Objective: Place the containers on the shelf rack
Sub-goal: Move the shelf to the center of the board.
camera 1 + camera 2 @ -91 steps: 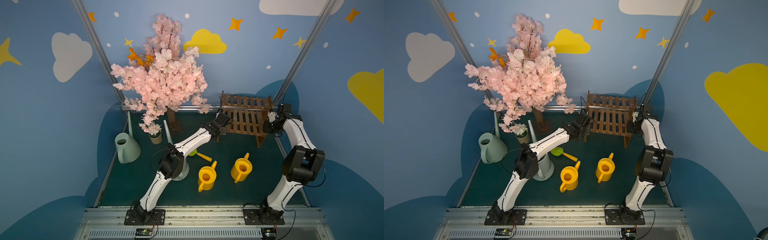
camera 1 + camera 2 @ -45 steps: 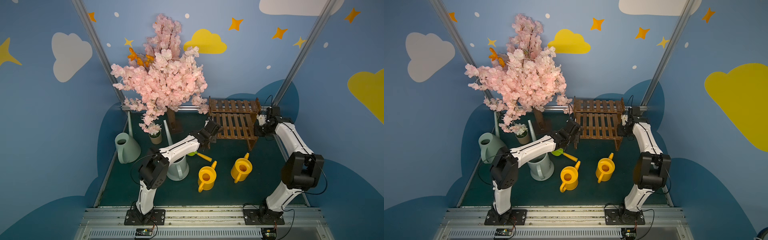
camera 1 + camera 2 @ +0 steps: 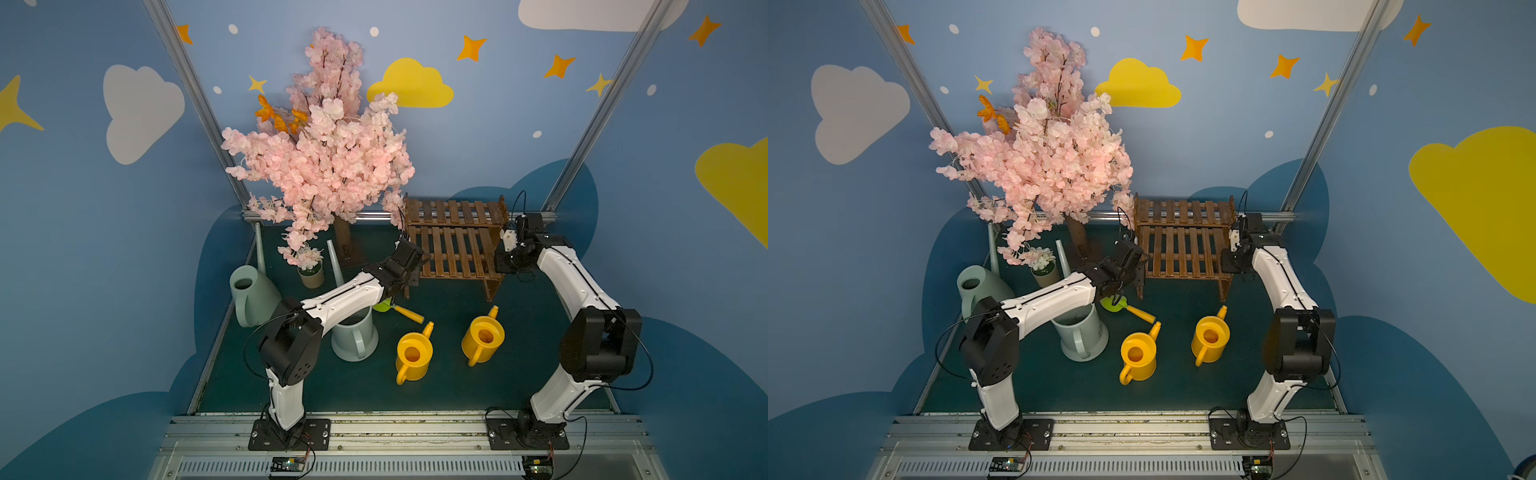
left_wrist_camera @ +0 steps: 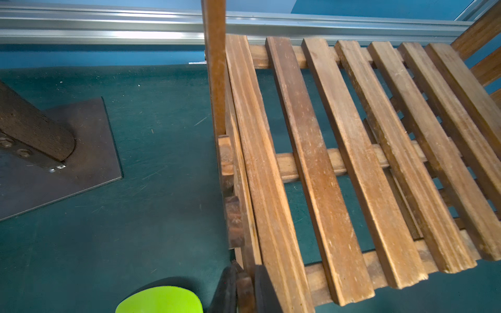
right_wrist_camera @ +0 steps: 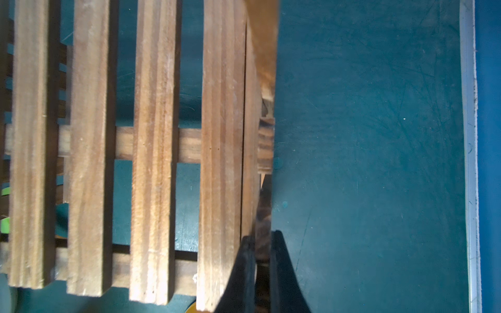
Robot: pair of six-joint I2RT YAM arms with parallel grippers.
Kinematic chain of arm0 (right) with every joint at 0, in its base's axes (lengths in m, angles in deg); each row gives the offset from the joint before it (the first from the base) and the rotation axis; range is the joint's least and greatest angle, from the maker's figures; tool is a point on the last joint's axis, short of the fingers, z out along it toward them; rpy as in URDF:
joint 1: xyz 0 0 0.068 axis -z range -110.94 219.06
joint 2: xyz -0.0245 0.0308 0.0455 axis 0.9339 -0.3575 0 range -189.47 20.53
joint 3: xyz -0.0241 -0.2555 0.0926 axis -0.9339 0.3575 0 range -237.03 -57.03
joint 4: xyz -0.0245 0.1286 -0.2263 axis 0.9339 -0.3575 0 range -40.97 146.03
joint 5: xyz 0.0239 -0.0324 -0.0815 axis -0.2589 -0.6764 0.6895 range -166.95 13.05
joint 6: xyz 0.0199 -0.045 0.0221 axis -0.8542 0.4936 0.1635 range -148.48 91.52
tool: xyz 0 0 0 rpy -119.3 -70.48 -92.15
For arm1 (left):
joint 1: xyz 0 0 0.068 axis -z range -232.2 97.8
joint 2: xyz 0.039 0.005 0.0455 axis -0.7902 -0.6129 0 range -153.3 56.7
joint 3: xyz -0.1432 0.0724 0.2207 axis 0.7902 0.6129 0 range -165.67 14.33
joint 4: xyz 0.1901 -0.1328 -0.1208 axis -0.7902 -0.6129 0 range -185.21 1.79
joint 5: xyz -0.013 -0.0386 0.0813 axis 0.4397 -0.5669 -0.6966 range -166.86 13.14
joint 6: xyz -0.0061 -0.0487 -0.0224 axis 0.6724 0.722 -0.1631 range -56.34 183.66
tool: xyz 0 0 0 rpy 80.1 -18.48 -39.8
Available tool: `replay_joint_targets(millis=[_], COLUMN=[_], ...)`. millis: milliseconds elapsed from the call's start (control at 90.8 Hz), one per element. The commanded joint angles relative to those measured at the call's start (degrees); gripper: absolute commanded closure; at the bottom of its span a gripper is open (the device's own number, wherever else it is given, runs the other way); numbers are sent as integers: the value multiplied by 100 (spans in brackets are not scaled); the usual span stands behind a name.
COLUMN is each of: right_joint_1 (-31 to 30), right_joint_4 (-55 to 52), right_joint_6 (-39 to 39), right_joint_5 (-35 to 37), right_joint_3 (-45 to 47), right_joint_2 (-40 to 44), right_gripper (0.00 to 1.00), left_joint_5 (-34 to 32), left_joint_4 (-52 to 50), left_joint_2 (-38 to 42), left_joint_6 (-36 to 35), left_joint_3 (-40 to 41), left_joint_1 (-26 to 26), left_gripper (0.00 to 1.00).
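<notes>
Pinching end frames of the shelf rack (image 3: 453,253) between closed fingers (image 5: 282,271), left gripper (image 4: 245,273) and right gripper (image 5: 262,241) have carried it leftward; all containers (image 3: 413,353) remain unshelved.

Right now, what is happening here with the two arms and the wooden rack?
Both arms hold the shelf rack, not a can. The left gripper is shut on the rack's side frame nearest it, and the right gripper is shut on the opposite side frame. Both tiers are bare. All four cans stand on the green mat: the left yellow can, the right yellow can, the grey-blue can and the pale green can. Nothing is placed yet.
</notes>
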Motion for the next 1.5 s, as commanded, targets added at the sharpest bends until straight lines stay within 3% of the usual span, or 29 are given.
replay_joint_targets(millis=[0,99,319,683,804,1002,1101,1288,1487], right_joint_1=[-11,-12,-13,-15,-12,-17,9,36,-183], right_joint_4=[175,175,84,-62,-63,-38,-21,-133,-623], right_joint_6=[-99,-131,-198,-434,-477,-546,-597,-525,-911], right_joint_5=[200,228,260,363,381,636,776,509,461], right_joint_3=[-75,-119,-375,-552,-505,-348,-169,345,1359], right_joint_2=[-324,-363,-422,-142,32,508,803,1578,3010], right_gripper=[100,100,88,59,50,26,19,9,2], left_joint_5=[223,298,407,578,756,949,1120,1927,3854], left_joint_4=[-552,-541,-560,-700,-772,-966,-1060,-1633,-1938], left_joint_2=[51,-46,-93,260,417,755,937,1176,1637], left_joint_6=[-268,-303,-310,-526,-667,-980,-1163,-1628,-2367], left_joint_3=[70,5,-105,-136,-144,-180,-183,-463,-265], left_joint_1=[-175,-205,-212,-214,-215,-215,-217,-208,-112], left_gripper=[98,98,93,58,49,36,30,17,0])
